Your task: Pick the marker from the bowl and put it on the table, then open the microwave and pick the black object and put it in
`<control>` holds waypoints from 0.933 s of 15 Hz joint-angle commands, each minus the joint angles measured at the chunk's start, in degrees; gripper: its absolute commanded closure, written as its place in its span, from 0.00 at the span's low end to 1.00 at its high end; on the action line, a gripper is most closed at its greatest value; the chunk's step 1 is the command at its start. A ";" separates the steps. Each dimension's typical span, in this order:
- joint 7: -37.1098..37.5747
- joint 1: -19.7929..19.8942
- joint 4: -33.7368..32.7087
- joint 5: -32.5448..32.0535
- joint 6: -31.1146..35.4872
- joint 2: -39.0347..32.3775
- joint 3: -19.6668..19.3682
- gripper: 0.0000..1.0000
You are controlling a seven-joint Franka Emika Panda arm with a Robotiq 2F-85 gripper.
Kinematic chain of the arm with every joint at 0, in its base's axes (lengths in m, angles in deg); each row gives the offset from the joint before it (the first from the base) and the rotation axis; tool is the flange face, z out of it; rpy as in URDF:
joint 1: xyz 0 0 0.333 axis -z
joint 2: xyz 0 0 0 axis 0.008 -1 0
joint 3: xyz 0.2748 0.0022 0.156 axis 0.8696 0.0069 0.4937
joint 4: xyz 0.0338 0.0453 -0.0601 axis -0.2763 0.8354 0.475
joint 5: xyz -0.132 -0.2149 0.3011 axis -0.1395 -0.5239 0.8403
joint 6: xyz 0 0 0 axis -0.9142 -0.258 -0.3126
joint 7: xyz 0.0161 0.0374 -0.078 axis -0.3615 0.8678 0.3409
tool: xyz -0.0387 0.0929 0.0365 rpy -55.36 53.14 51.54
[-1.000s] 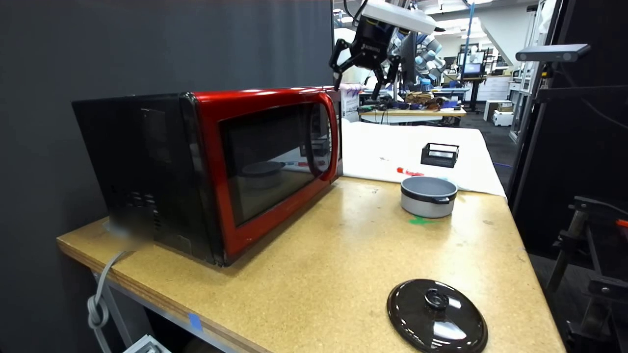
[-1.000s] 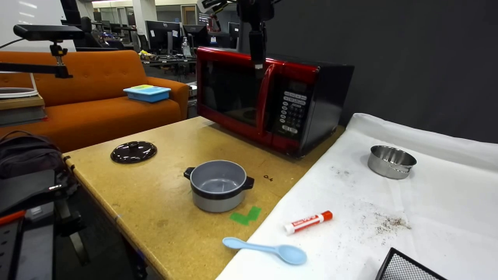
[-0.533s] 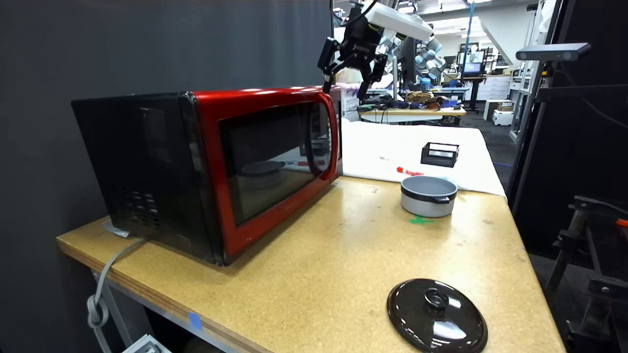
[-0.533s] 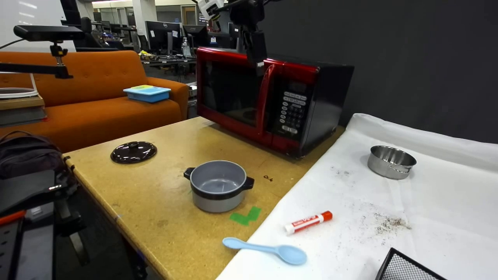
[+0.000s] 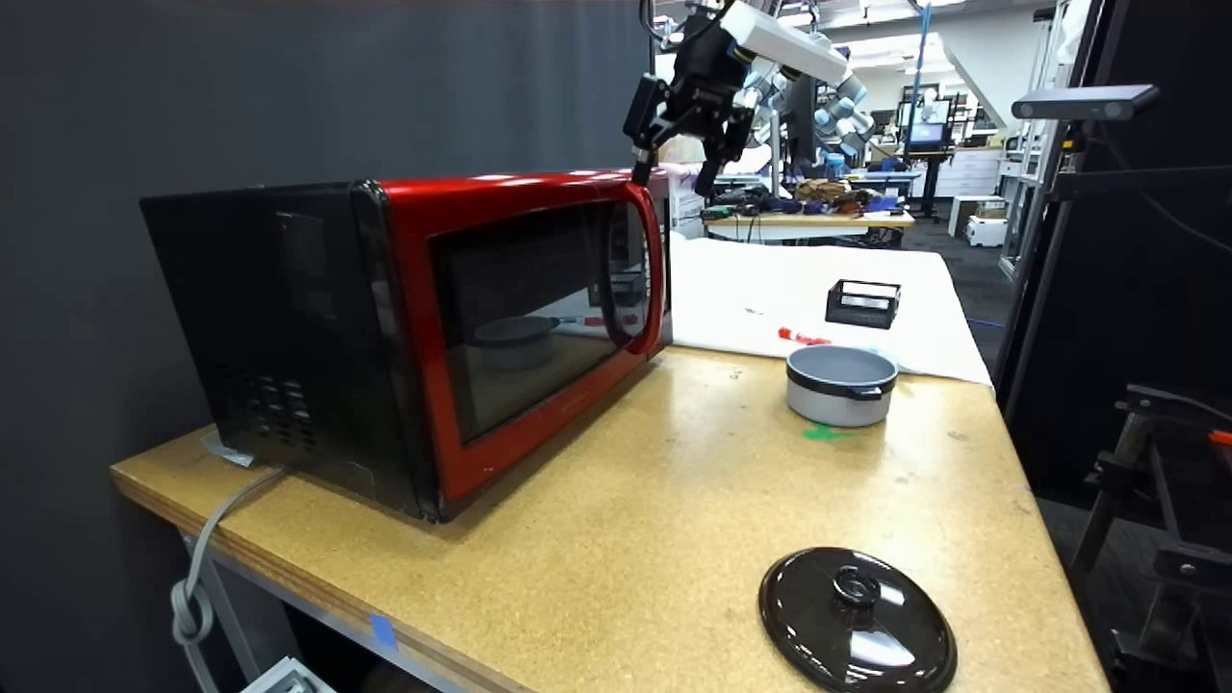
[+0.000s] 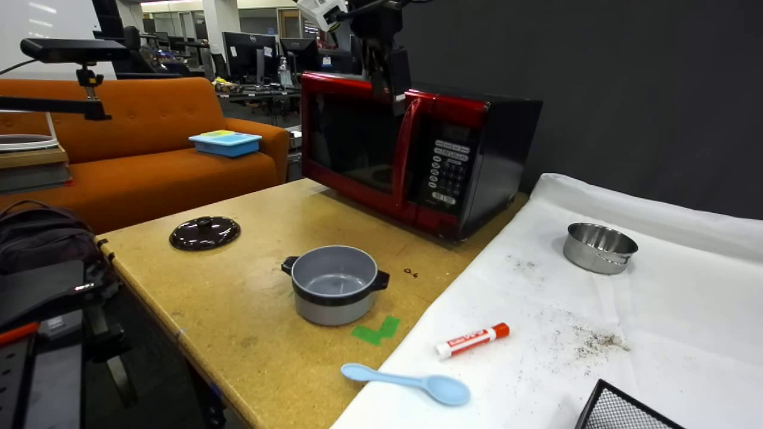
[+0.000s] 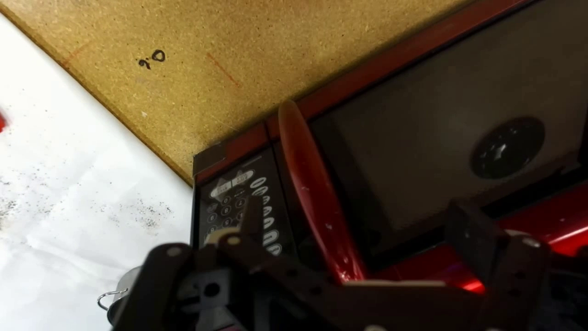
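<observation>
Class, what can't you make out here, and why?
- Inside the microwave: hidden by its shut door, in all views.
- Basket: cut off by the bottom edge, in an exterior view.
- Metal pan: partly behind the tool, in the wrist view.
- Specks: too small to identify, in an exterior view.

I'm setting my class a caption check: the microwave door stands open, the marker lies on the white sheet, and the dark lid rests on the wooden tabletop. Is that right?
Not quite: the microwave door is shut, as both exterior views show. The marker lies on the white sheet, and the dark lid rests on the wooden tabletop.
</observation>
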 commanded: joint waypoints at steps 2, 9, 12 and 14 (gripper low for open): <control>-6.28 1.34 -1.19 0.63 -1.58 -0.85 0.79 0.00; -20.07 3.29 -3.75 1.39 -0.05 -4.56 2.06 0.00; -23.91 3.97 -6.04 1.25 0.15 -7.15 2.73 0.00; -25.39 4.43 -7.24 1.14 0.02 -8.45 2.98 0.00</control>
